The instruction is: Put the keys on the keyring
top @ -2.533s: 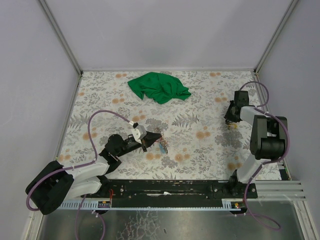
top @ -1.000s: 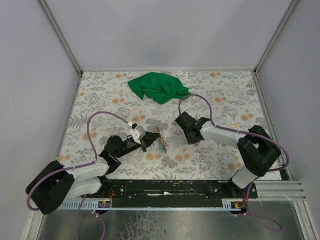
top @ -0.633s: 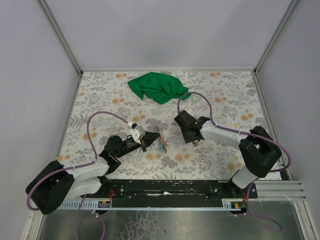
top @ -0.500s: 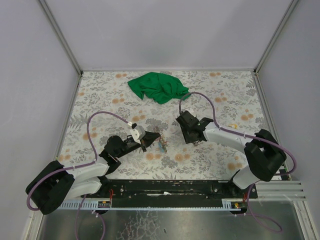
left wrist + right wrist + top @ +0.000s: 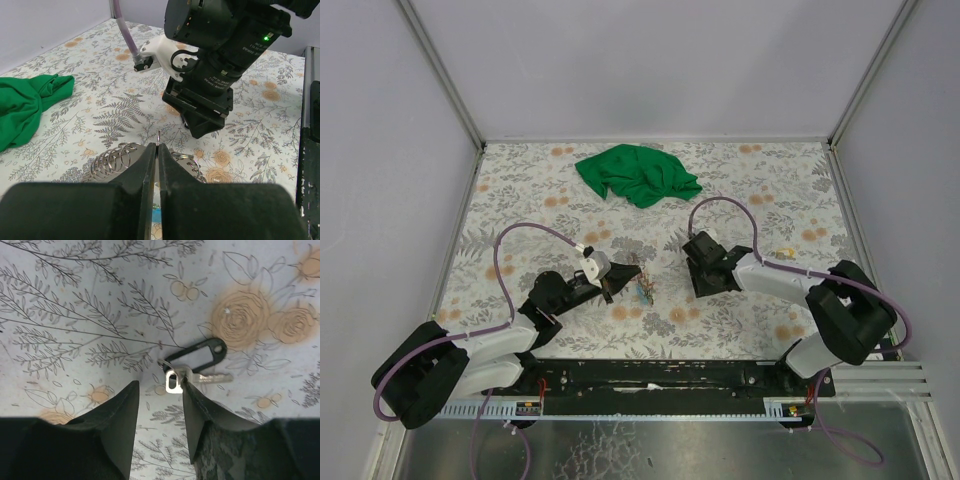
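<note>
Left tool (image 5: 157, 159) pinched closed (raised, reaching forward); right tool (image 5: 159, 405) points down, 2 fingers (image 5: 116, 421) parted.

The keyring (image 5: 117, 161) is shiny coiled metal wire; the key (image 5: 210, 376) dull silvery metal, its tag (image 5: 196, 355) smooth dark plastic; the green cloth (image 5: 638, 175) matt, soft, crumpled.

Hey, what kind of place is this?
Probably a robot lab test cell: a left arm and a right arm bolted to a black rail at the near edge of a floral-patterned tabletop, boxed in by plain pale walls on metal posts.
</note>
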Robot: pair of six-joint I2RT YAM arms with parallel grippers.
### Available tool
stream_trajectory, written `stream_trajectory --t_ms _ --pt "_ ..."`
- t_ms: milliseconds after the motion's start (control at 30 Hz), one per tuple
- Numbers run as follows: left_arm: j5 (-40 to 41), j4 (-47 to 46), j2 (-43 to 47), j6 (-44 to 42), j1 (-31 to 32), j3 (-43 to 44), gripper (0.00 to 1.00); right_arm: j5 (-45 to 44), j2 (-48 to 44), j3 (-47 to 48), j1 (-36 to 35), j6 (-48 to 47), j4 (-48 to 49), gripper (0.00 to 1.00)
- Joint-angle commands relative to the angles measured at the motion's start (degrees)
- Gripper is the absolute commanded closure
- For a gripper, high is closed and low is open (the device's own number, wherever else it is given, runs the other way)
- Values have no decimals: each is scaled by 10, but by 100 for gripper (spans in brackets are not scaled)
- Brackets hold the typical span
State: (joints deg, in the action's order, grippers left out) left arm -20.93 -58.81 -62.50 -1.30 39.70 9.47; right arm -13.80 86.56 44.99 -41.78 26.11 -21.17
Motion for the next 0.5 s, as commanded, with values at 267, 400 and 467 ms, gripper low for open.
stream_trajectory --t_ms 267,400,467 --pt "9 -40 14 -2 -3 -2 100 50 80 60 3 24 127 55" --pt "10 -38 21 -3 -3 -3 100 53 83 98 10 -3 122 56" --pt "11 -36 24 -3 -3 -4 100 67 77 111 22 -23 114 57"
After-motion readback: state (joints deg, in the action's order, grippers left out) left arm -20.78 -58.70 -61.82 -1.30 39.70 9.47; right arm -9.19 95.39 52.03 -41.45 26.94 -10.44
